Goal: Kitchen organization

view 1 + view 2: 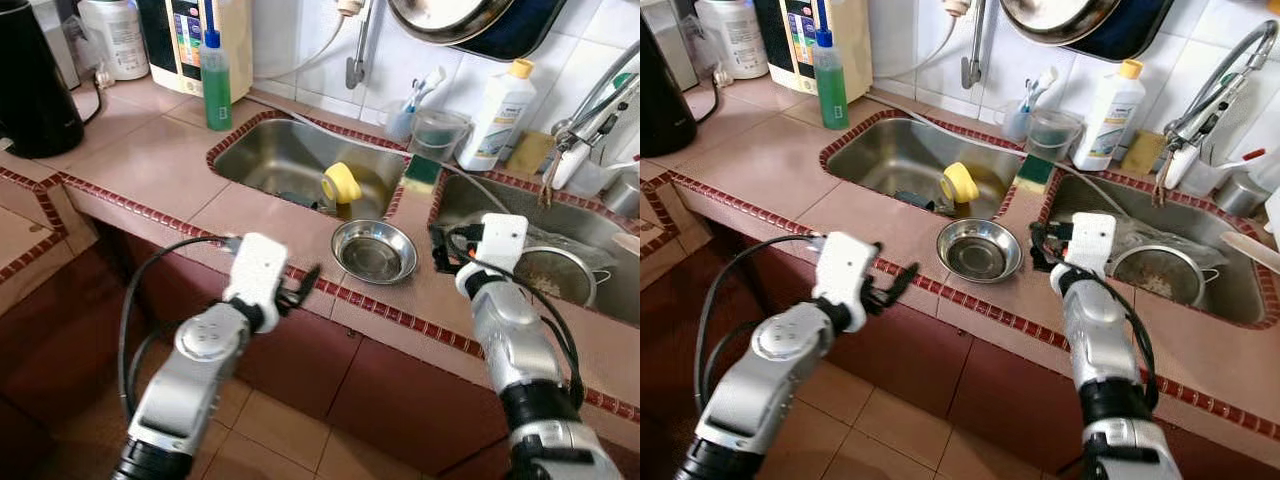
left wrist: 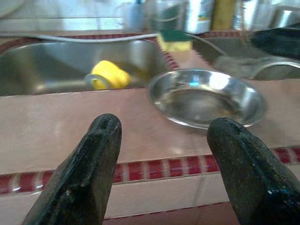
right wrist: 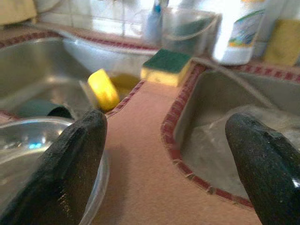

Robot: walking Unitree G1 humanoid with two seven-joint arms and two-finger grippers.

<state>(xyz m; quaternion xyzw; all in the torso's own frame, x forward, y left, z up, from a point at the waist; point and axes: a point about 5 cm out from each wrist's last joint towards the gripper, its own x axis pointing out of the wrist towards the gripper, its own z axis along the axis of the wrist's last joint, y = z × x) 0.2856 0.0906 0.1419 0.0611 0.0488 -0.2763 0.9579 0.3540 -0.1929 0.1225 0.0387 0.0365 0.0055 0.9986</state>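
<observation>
I see pink-tan tiled tabletop (image 1: 150, 150) w/ dark red border, silver steel bowl (image 1: 373, 251), yellow cup (image 1: 341, 183), green/yellow sponge (image 1: 421, 172), green soap bottle (image 1: 215, 82), black kettle (image 1: 35, 85).

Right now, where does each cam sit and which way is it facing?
Left eye: head, looking down at counter and sinks; both arms show.
Right eye: same scene, shifted.
Left wrist: along the open left tool toward the steel bowl.
Right wrist: along the open right tool toward the sponge.
Shared: bowl, yellow cup.

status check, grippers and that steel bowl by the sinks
Left gripper open, short of the counter edge. Right gripper open, beside the steel bowl. Bowl empty, upright on the counter in front of the left sink. Nothing in the way.
</observation>
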